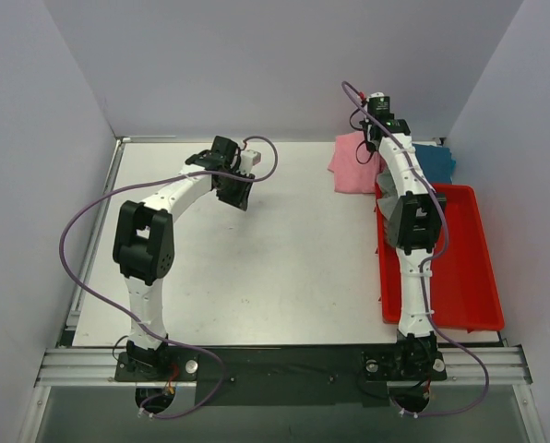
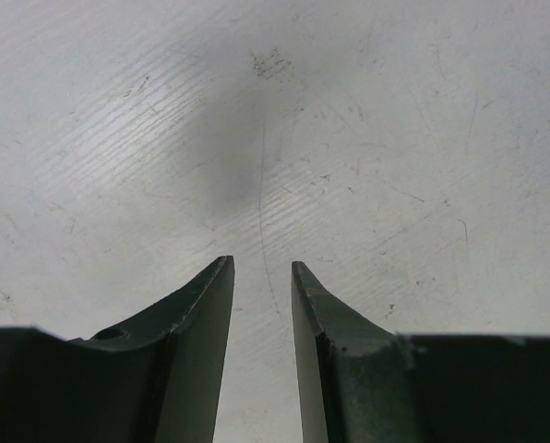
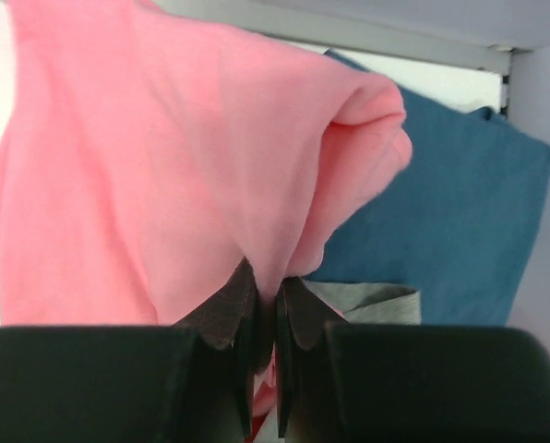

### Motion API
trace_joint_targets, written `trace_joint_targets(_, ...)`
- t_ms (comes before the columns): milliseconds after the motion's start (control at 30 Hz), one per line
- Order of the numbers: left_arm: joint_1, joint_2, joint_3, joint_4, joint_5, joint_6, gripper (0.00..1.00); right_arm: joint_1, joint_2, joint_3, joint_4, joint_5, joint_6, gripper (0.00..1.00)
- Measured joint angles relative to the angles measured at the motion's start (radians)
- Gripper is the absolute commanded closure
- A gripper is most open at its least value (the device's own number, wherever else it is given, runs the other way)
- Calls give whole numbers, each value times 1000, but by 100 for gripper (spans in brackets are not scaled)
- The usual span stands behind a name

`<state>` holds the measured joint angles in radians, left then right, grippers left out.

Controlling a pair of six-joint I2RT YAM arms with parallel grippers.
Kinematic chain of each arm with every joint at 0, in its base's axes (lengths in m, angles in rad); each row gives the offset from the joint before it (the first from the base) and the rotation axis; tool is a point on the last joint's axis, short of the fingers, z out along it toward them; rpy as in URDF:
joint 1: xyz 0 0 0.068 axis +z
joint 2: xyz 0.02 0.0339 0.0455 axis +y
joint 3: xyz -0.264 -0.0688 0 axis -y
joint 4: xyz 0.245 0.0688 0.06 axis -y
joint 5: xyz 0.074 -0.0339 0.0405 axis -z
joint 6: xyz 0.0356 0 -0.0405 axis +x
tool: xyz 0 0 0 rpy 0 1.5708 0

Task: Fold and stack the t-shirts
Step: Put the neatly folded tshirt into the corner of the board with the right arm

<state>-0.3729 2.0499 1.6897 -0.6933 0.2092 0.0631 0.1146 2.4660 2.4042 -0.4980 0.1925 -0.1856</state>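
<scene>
The pink t-shirt (image 1: 353,162) lies bunched at the table's far right, beside the red bin. My right gripper (image 3: 268,293) is shut on a pinched fold of the pink t-shirt (image 3: 164,185), which hangs in front of it. In the top view the right gripper (image 1: 375,138) sits at the shirt's far edge. The teal-blue t-shirt (image 3: 450,212) lies behind it, also seen in the top view (image 1: 436,161). A bit of grey t-shirt (image 3: 372,303) shows under them. My left gripper (image 2: 261,277) is slightly open and empty over bare table, at the far middle-left (image 1: 233,189).
A red plastic bin (image 1: 464,268) stands along the right side of the table, under the right arm. Grey walls close in the table at the back and both sides. The white tabletop (image 2: 257,138) is scuffed.
</scene>
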Motion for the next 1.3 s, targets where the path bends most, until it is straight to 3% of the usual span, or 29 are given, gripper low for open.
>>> trace_joint_targets(267, 10, 0, 0, 1, -20, 2, 59, -25, 0, 18, 48, 8, -67, 100)
trace_joint_targets(700, 14, 0, 0, 0, -62, 27, 59, -183, -18, 24, 40, -130, -262, 100)
trace_joint_targets(1300, 14, 59, 35, -31, -126, 64, 59, -338, -65, 21, 66, -299, -384, 100)
